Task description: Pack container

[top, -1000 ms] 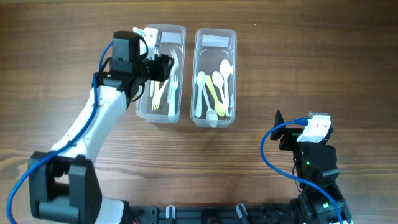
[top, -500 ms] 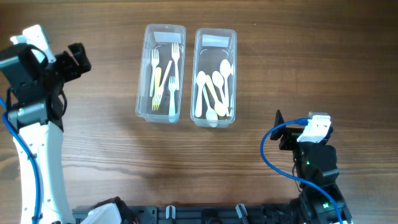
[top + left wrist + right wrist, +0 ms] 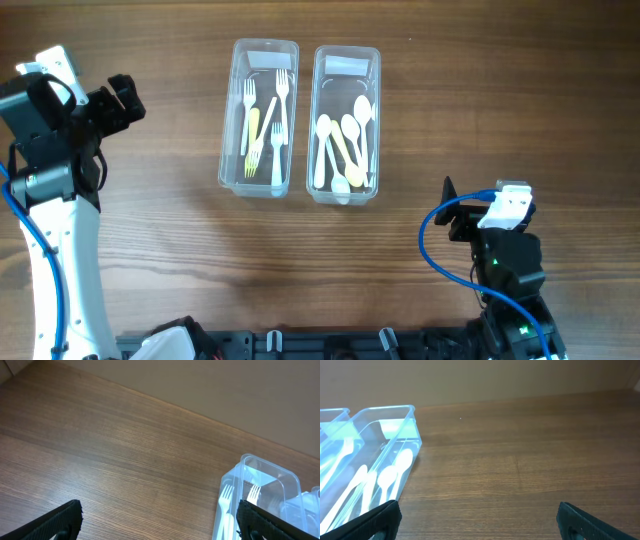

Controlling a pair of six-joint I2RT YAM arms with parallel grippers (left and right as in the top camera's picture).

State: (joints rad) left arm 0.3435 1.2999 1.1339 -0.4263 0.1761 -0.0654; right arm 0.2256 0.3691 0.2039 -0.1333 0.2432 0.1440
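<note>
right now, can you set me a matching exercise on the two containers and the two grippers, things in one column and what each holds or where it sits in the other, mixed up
Column one
1. left container
2. right container
3. left gripper
4. right gripper

Column two
a. holds spoons
b. open, far out to the left of both containers
c. holds forks
d. open, nearer the robot's base than the containers, off to their right

Pairs: 1-c, 2-a, 3-b, 4-d
</note>
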